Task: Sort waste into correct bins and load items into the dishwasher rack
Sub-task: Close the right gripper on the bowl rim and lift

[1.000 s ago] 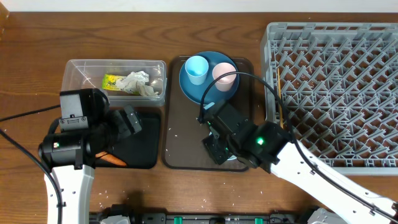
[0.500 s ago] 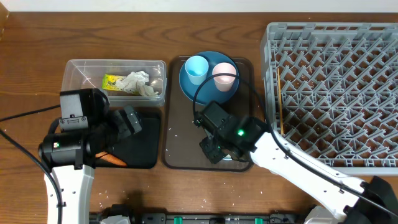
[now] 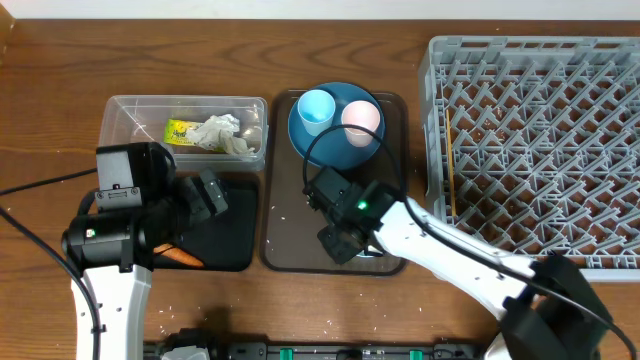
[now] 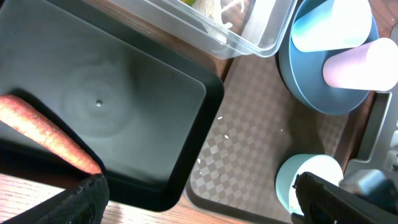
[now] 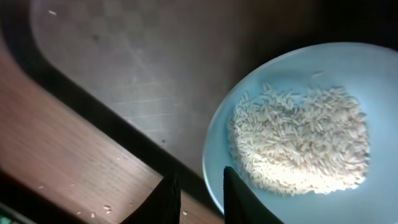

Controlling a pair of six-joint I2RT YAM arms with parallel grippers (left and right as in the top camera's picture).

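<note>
Pale-blue bowl (image 5: 249, 93) of white rice (image 5: 298, 140), rim between close-set fingers of right tool (image 5: 202, 193), grip unclear; left tool (image 4: 211, 202) wide apart.

Location: robot test bench, staged as a kitchen dish-clearing station.

The work surface is a dark wooden table (image 3: 60, 70) with a pale wall strip (image 3: 300, 8) along the top edge of the frame. Two white-and-black robot arms, one at lower left (image 3: 110, 240) and one at lower right (image 3: 450, 250), stand on it, with loose black cables (image 3: 40, 180) at far left. Kitchen ware supplies the setting: a grey pegged dishwasher rack (image 3: 540, 150) at right, a brown serving tray (image 3: 290, 230) at centre carrying a blue plate (image 3: 335, 152), a pale-blue bowl (image 5: 348, 68) holding rice, and a clear tub (image 3: 130, 115) and black tray (image 3: 225, 235) at left.
</note>
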